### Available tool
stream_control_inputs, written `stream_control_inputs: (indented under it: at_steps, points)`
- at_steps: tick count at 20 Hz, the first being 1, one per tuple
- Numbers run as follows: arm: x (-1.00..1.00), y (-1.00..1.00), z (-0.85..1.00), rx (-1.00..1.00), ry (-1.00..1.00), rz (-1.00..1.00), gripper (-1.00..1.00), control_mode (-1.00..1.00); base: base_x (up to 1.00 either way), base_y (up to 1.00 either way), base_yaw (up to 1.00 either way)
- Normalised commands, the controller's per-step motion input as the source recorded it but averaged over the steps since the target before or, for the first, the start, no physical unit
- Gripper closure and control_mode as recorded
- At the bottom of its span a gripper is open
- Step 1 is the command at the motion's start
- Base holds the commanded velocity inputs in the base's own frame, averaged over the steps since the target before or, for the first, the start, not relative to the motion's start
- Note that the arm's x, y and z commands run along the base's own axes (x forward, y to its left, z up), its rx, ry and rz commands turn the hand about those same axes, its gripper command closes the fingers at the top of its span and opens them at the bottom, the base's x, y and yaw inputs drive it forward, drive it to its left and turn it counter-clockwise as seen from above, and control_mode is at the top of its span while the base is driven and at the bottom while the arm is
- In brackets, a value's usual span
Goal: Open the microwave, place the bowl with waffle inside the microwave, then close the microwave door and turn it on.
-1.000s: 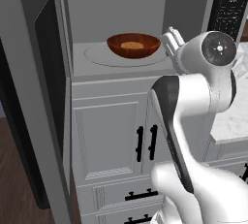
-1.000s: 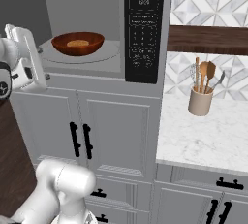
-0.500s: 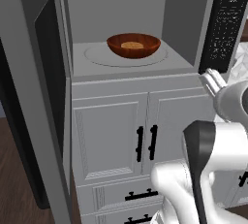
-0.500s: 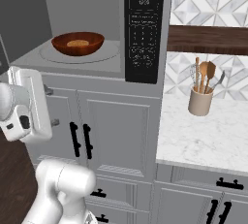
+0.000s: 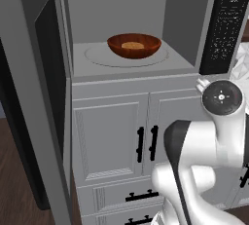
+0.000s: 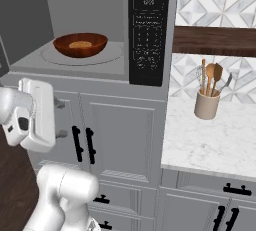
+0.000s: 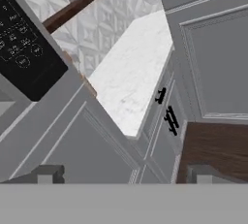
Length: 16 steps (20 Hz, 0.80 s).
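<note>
Reddish-brown bowl with waffle [image 5: 133, 46] inside microwave [image 5: 187, 5], gripper [image 6: 59, 119] lower, open, empty.

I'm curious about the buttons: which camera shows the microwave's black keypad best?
The right base view: the keypad panel faces it almost squarely, display and button rows visible. In the left base view the keypad panel appears slanted at the edge. The hand view catches a tilted, cropped corner.

Round grey turntable [image 5: 99, 56] inside microwave [image 6: 150, 35]: carries bowl with waffle [image 5: 133, 45], centred. White marble counter [image 6: 200, 142]: carries beige utensil holder [image 6: 206, 104], upright, near wall.
</note>
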Motion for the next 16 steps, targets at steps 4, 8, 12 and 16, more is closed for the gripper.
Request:
stream_control_inputs:
  at_steps: [4, 8, 12, 16]
  points:
    - [0.02, 0.00, -0.67, -0.13, 0.00, -0.09, -1.00, -1.00, 0.00, 0.00, 0.00]
    - [0.01, 0.00, -0.79, -0.15, 0.00, -0.08, -1.00, -1.00, 0.00, 0.00, 0.00]
    - [0.00, -0.08, -0.82, -0.21, 0.00, -0.04, -1.00, -1.00, 0.00, 0.00, 0.00]
    - [0.00, -0.08, -0.86, -0.24, 0.00, 0.00, -1.00, -1.00, 0.00, 0.00, 0.00]
